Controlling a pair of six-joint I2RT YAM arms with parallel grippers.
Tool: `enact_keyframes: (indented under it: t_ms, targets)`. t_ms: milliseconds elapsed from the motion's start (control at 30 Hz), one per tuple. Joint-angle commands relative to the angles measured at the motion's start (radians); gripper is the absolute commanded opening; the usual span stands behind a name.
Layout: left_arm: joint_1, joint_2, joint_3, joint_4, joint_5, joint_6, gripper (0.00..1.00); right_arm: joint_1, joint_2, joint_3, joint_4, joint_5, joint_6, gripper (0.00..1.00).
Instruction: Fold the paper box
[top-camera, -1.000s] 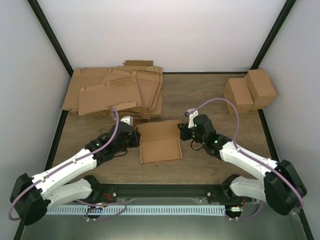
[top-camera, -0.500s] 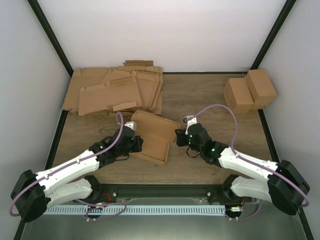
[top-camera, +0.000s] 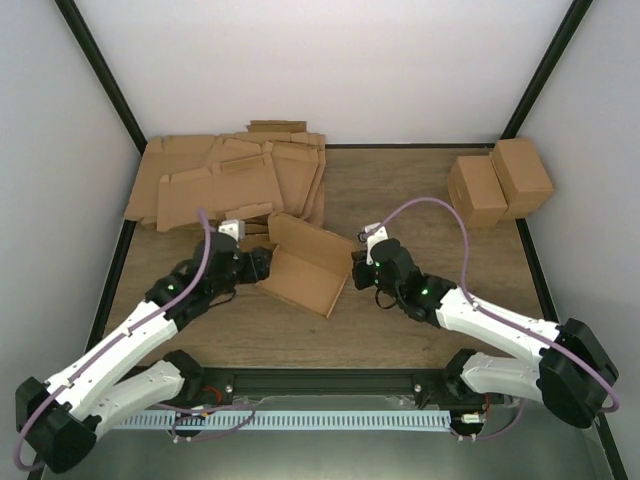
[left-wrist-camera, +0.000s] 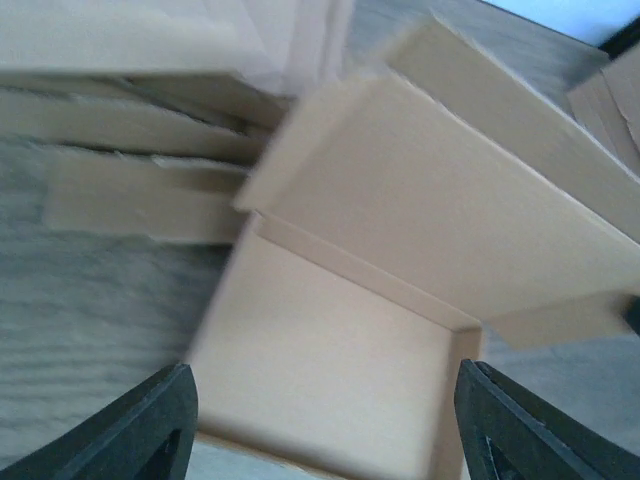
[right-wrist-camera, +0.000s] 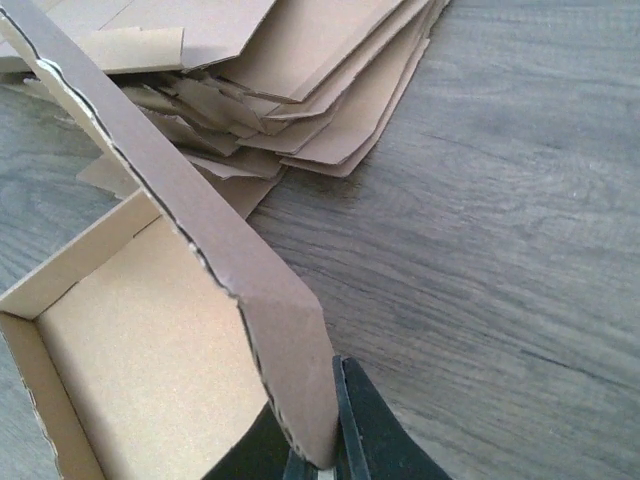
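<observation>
Wooden tabletop (top-camera: 420, 200), centre: the paper box (top-camera: 305, 272) lies diagonally, long axis far-left to near-right; right pincer (top-camera: 356, 270) clamps its raised panel, left pincer (top-camera: 256, 267) gapes just beside it.

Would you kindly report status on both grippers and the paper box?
Left gripper open beside the paper box. Right gripper shut on its raised wall. Box partly folded. Stack of flat cardboard sheets close behind.

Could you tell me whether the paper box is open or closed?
Open: the shallow brown cardboard box shows its empty interior, lid raised.
</observation>
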Motion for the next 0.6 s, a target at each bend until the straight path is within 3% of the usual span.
enact_keyframes:
  t_ms: [0,300,567]
  targets:
    - [0.153,0.010,0.010,0.049,0.134,0.174,0.77,0.008,0.008,0.069,-0.054,-0.009,-0.117,0.06]
    - [0.178,0.216,0.068,0.234,0.162,0.414,0.81,0.008,0.045,0.103,-0.095,-0.015,-0.152,0.07]
    - [0.184,0.346,0.156,0.226,0.027,0.506,0.81,0.008,0.068,0.111,-0.088,-0.028,-0.162,0.07]
